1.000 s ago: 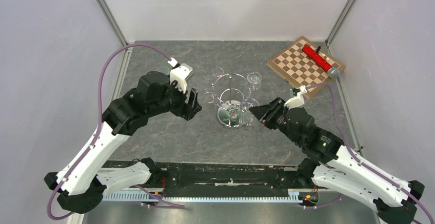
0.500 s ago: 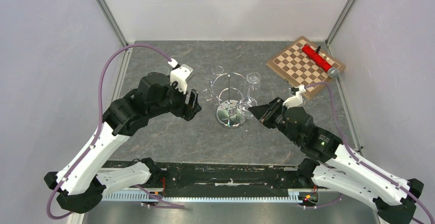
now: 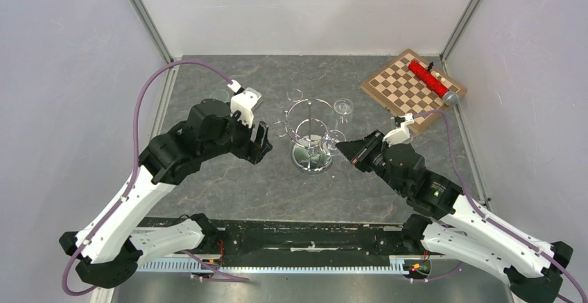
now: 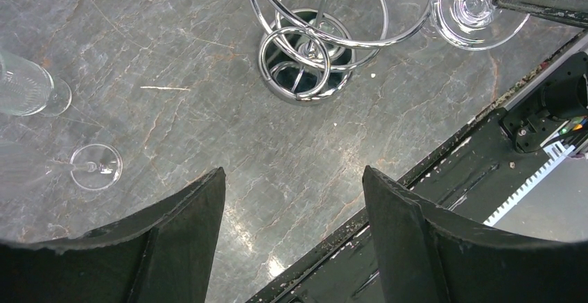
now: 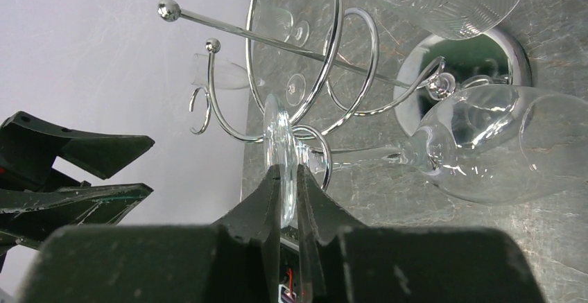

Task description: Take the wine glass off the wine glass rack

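Note:
The chrome wine glass rack point(image 3: 310, 131) stands mid-table on its round mirrored base; it also shows in the left wrist view point(image 4: 305, 98) and the right wrist view point(image 5: 298, 48). My right gripper point(image 3: 346, 148) point(image 5: 290, 171) is shut on the flat foot of a clear wine glass point(image 5: 280, 143). That glass's stem lies in a rack loop and its bowl point(image 5: 499, 143) points away from the jaws. A second glass point(image 3: 342, 107) hangs on the rack's far right side. My left gripper point(image 3: 262, 140) point(image 4: 291, 175) is open and empty, just left of the rack.
A chessboard point(image 3: 405, 91) with a red object point(image 3: 428, 78) on it lies at the far right corner. Two more glasses are on the table left of the rack: both standing point(image 4: 21, 88). The black front rail point(image 3: 298, 237) runs along the near edge.
My right gripper has closed on the glass foot. The rack's top ring has shifted a little to the left. The left arm has barely moved.

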You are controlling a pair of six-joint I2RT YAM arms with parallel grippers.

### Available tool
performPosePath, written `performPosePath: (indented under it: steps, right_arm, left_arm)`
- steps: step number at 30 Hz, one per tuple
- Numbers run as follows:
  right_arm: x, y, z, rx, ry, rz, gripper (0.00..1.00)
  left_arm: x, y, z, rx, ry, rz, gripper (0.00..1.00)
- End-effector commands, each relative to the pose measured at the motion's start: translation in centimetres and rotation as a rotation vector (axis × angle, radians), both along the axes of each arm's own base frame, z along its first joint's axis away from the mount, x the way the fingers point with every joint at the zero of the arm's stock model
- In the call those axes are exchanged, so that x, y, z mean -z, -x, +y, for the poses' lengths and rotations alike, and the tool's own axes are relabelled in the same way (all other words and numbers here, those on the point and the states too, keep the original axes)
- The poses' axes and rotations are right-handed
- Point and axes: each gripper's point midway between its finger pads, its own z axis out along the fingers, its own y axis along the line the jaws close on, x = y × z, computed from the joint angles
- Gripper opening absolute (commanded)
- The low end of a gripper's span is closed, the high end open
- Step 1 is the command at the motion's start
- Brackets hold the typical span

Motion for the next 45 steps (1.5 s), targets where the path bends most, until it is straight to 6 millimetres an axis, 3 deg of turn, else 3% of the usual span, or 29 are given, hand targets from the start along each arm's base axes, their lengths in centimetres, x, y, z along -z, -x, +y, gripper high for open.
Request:
performPosePath:
  steps: [1,20,27,45]
  right_arm:
    - [-5.1,-0.4,-0.3,0.026,-0.119,-0.105,0.00]
    - [-5.5,1.6,1.7,-0.137,-0.170,-0.154,0.00]
    - [-5.3,2.5,1.4,-0.174,-0.163,-0.195,0.00]
    - [-6.2,5.6,0.7,-0.343,-0.017,-0.382,0.00]
  left_arm:
    - [-0.6,-0.5,0.3,0.029,-0.039,-0.075,0.79]
    - [-0.6,-0.3,-0.4,0.038,-0.017,-0.043,0.79]
    - [-0.5,-0.1,-0.9,0.032,0.008,-0.003,0.79]
    - [-2.2,2.2,-4.7,0.121,0.222,0.140,0.85]
